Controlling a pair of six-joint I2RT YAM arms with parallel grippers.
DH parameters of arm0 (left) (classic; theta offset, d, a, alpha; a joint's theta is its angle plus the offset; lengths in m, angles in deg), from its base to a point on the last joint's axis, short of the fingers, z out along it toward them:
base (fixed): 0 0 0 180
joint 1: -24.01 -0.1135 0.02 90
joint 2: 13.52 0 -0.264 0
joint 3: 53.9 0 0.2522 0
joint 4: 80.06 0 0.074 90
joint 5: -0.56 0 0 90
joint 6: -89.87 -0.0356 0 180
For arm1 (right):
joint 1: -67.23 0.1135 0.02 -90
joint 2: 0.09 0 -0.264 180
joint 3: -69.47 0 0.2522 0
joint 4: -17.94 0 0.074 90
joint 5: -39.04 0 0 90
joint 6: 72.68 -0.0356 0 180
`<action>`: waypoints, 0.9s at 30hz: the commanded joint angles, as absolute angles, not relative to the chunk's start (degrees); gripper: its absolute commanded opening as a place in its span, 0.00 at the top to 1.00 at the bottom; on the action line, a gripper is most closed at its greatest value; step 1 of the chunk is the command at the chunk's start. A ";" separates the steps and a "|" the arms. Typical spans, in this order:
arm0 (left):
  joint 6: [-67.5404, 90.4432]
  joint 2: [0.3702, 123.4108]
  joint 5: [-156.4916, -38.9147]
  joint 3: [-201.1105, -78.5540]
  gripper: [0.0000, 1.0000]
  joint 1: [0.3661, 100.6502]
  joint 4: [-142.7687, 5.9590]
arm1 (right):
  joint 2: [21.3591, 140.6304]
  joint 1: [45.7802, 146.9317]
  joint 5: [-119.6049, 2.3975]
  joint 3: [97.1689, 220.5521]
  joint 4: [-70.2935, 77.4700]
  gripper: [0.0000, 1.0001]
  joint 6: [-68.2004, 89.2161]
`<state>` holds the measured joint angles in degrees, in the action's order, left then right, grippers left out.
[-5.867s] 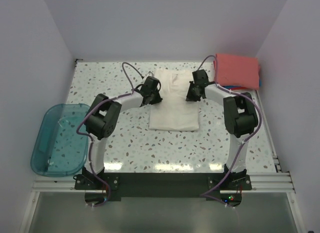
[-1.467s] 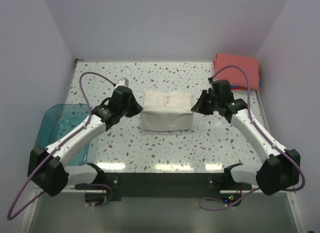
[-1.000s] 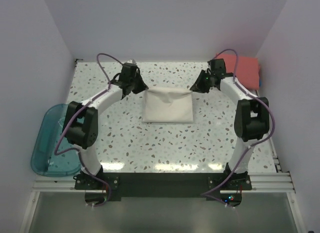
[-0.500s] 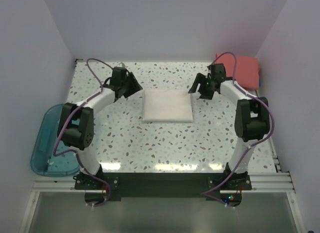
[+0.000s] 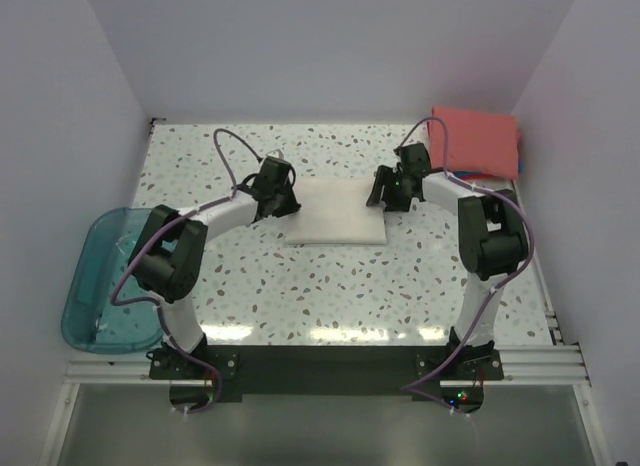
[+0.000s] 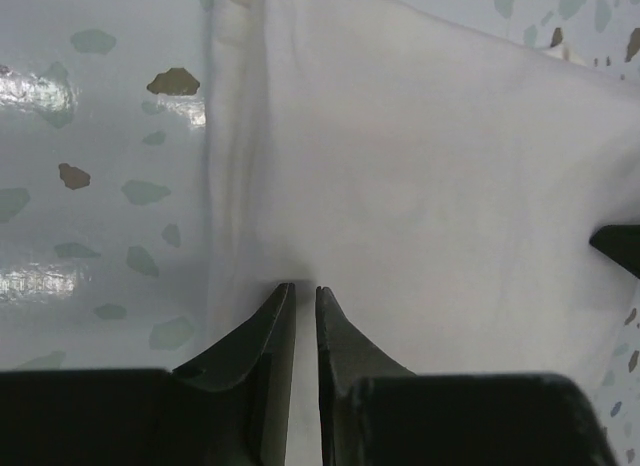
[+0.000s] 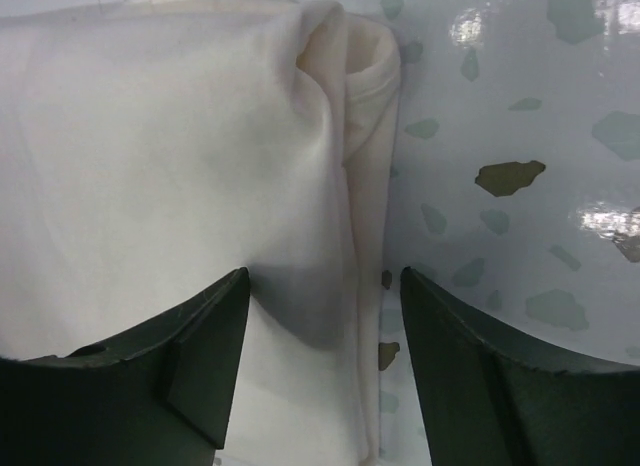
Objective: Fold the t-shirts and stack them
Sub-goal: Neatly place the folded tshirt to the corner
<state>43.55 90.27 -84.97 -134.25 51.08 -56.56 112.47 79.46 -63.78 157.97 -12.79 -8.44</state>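
Cream shirt [image 5: 335, 218] lay folded mid-frame on the tabletop [image 5: 300, 286], coral shirt [image 5: 475, 141] at upper right. Left claw [image 6: 303, 291], narrow and almost closed, rested on the cream shirt's left edge; right claw [image 7: 320, 281] gaped wide over its right edge.

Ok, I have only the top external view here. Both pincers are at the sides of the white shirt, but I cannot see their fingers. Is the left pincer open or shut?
Observer: In the left wrist view the left pincer is almost shut. Only a thin slit shows between its fingers, and the tips are just inside the edge of the white shirt.
Operator: And the right one?
Observer: The right pincer is wide open, and the shirt's edge lies between its fingers.
Operator: Is that edge flat?
Observer: Not fully. At the far corner the layers bulge into a loose fold.
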 commanded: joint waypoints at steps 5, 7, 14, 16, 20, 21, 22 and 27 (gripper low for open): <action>43.55 93.01 -83.73 -132.35 0.82 51.17 -57.43 | 114.08 83.22 -57.74 156.88 -8.03 0.50 -10.01; 43.55 92.92 -83.73 -133.05 0.82 51.17 -56.99 | 113.82 83.57 -56.24 157.05 -8.12 0.68 -10.01; 38.72 89.06 -80.30 -147.44 0.73 49.59 -46.18 | 113.03 83.93 -48.78 163.11 -16.19 1.00 -5.01; 37.84 88.00 -80.39 -148.87 0.73 49.41 -43.90 | 112.59 83.75 -45.35 166.01 -18.22 1.00 -1.16; 36.52 83.27 -81.53 -148.26 0.73 49.23 -41.96 | 114.25 82.70 -39.21 173.82 -24.53 1.00 7.55; 36.17 82.38 -81.97 -146.52 0.73 49.23 -42.04 | 114.87 82.44 -37.97 177.58 -25.69 1.00 10.35; 36.00 81.42 -82.41 -145.54 0.73 49.23 -42.22 | 115.48 81.83 -36.65 179.45 -26.74 1.00 11.77; 33.02 76.23 -84.26 -137.99 0.73 49.15 -42.83 | 120.31 80.06 -29.63 191.82 -30.17 1.00 19.93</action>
